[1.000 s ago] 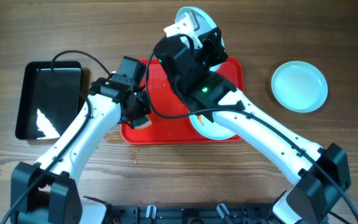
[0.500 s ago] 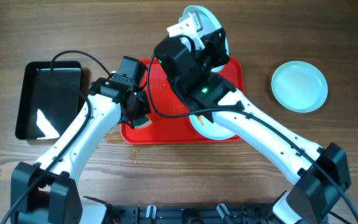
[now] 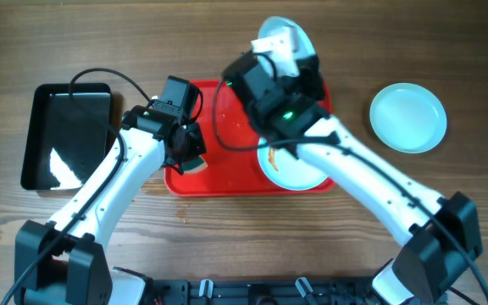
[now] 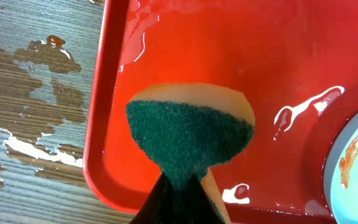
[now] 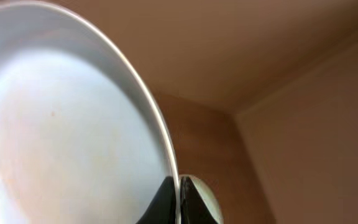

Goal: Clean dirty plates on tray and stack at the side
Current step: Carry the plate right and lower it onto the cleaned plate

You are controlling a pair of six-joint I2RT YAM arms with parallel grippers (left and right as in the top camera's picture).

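The red tray (image 3: 227, 127) lies at the table's middle. One pale blue plate (image 3: 291, 174) with an orange-red smear lies on its right part; its edge shows in the left wrist view (image 4: 356, 168). My right gripper (image 3: 288, 52) is shut on the rim of a second plate (image 3: 274, 30), holding it tilted up above the tray's far edge; that plate (image 5: 61, 137) fills the left half of the right wrist view. A third plate (image 3: 407, 117) lies on the table at the right. My left gripper (image 3: 191, 159) is shut on a green-and-yellow sponge (image 4: 188, 137) over the tray's left part.
A black rectangular bin (image 3: 66, 135) stands left of the tray. Water drops and smears lie on the wood (image 4: 36, 93) beside the tray's left rim and on the tray floor.
My right arm has carried the held plate to the right, uncovering more of the smeared plate on the tray. The left arm and sponge have stayed put.
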